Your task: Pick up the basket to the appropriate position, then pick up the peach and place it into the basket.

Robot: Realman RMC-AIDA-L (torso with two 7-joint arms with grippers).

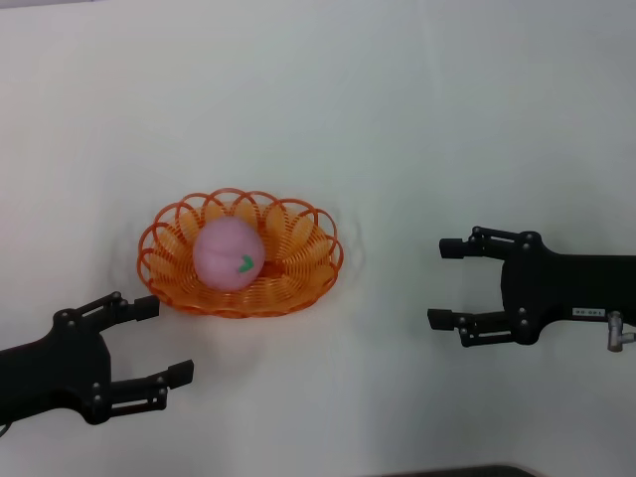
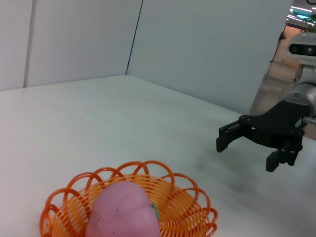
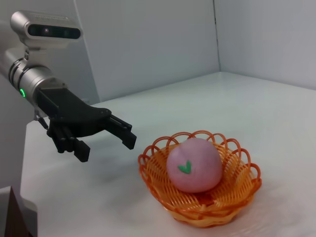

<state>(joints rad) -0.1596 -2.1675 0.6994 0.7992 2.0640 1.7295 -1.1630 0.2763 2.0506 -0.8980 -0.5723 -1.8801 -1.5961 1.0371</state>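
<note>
The orange wire basket (image 1: 169, 260) (image 2: 195, 210) (image 3: 237, 195) rests on the white table, left of centre in the head view. Inside it lies the pale pink peach (image 1: 228, 254) (image 2: 122, 213) (image 3: 194, 165), its green leaf mark facing the right. My left gripper (image 1: 164, 341) (image 3: 104, 140) hovers open at the near left, just in front of the basket and apart from it. At the right, level with the basket, my right gripper (image 1: 444, 283) (image 2: 244, 148) is open too, about a basket's width away. Neither holds anything.
The white table (image 1: 397, 119) stretches around the basket. Pale walls (image 2: 207, 44) meet behind it in the wrist views. A dark edge (image 1: 457, 471) marks the table's near side.
</note>
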